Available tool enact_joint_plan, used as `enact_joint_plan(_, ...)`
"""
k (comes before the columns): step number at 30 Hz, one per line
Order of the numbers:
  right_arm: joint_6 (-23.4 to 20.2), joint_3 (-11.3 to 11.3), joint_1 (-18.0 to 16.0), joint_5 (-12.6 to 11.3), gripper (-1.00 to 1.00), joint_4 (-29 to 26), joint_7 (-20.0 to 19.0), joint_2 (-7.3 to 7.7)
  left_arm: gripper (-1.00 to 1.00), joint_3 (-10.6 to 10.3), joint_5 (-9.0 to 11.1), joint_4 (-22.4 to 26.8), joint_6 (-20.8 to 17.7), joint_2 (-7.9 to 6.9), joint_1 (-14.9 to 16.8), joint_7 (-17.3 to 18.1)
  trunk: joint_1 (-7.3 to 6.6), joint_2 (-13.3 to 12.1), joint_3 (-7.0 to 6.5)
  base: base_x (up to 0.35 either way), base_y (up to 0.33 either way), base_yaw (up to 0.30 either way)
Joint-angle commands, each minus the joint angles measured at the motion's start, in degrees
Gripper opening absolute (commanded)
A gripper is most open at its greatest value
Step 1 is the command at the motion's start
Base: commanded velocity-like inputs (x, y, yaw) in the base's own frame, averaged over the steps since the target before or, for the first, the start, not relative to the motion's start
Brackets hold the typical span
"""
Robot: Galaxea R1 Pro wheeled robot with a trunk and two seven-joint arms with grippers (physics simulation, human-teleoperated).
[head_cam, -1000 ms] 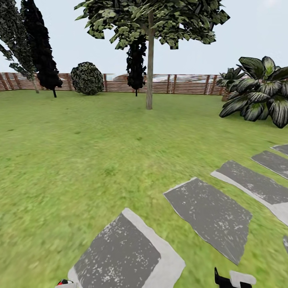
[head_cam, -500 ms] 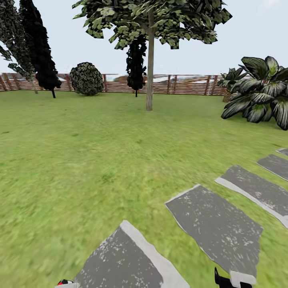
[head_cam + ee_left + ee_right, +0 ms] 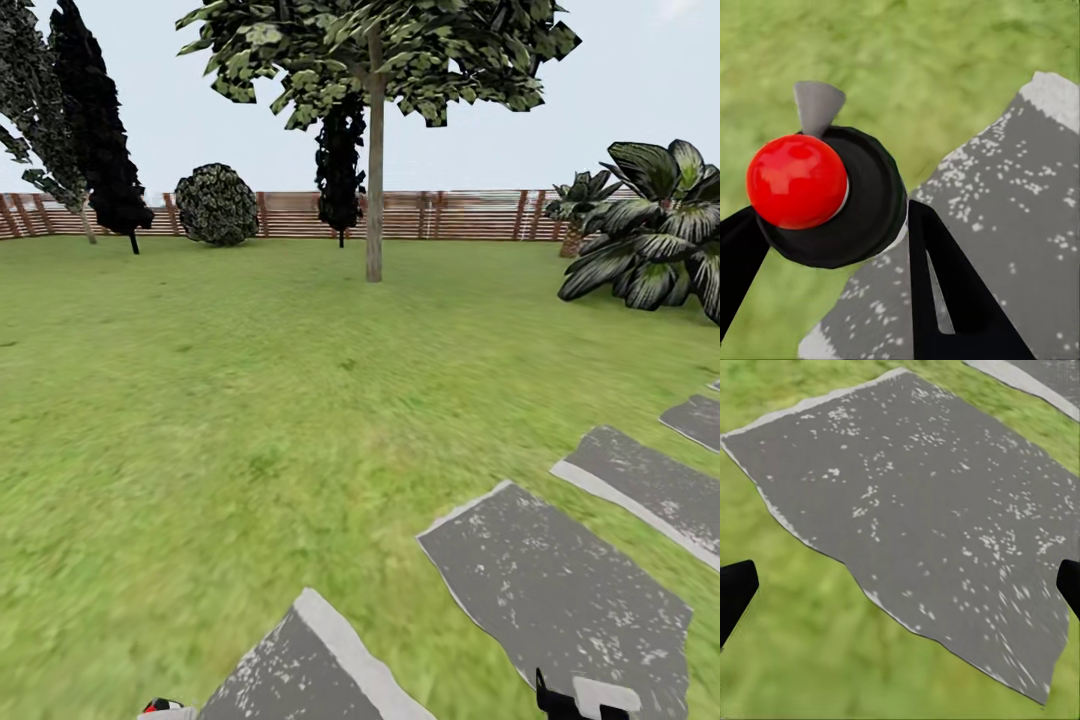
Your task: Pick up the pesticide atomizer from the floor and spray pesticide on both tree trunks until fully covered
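Garden lawn (image 3: 200, 420), blotchy green grass, brown slat fence (image 3: 470, 213) across the far edge, pale sky above. Head view: one tall tree with a straight grey-tan trunk (image 3: 375, 190) at 12 o'clock, well away, dark leafy crown (image 3: 370, 50) on top. Narrow blackish cypress-like tree (image 3: 340, 160) just behind it, more of them (image 3: 95, 120) at 10 o'clock, round bush (image 3: 217, 204) by the fence at 11. Big striped-leaf plant (image 3: 655, 225) at 2 o'clock. Grey stepping stones (image 3: 560, 590) run from 6 toward 3 o'clock; nearest stone (image 3: 310, 670) at the 6 o'clock edge.

Pesticide atomizer (image 3: 825, 191): in the left wrist view, red round cap on a black collar, grey nozzle tip sticking out, sitting between the two black fingers (image 3: 945, 292) of the left gripper (image 3: 832, 277), which clamps it. Below it, grass and a stone corner (image 3: 1020, 210). Head view catches a sliver of the red and white top (image 3: 163, 708) at 7 o'clock, bottom edge.

Right gripper (image 3: 900, 585): right wrist view shows both black fingertips (image 3: 735, 592) far apart at the frame edges, spread wide, nothing between them, over a grey speckled stone (image 3: 915, 517) with grass around it. Head view: its black tip (image 3: 570, 705) at 5 o'clock, bottom edge.

No white mist visible on the trunk.
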State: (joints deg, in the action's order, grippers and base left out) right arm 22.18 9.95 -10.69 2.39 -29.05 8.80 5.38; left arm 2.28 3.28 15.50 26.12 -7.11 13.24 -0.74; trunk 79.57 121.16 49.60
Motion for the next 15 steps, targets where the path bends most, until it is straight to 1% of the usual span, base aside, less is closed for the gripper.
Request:
enact_joint_plan(1, 0.1, 0.1, 0.0, 0.3, 1.0, 0.0, 0.2, -0.01, -1.0, -0.2, 0.1, 0.0, 0.2, 0.01, 0.0, -0.6, 0.03, 0.0, 0.05, 0.337, 0.0, 0.0)
enact_joint_plan(8, 0.1, 0.1, 0.0, 0.3, 1.0, 0.0, 0.2, -0.02, -1.0, -0.2, 0.1, 0.0, 0.2, -0.01, 0.0, -0.6, 0.03, 0.0, 0.13, 0.337, 0.0, 0.0)
enact_joint_plan(15, 0.1, 0.1, 0.0, 0.3, 1.0, 0.0, 0.2, -0.02, -1.0, -0.2, 0.1, 0.0, 0.2, -0.01, 0.0, -0.6, 0.03, 0.0, 0.49, 0.337, 0.0, 0.0)
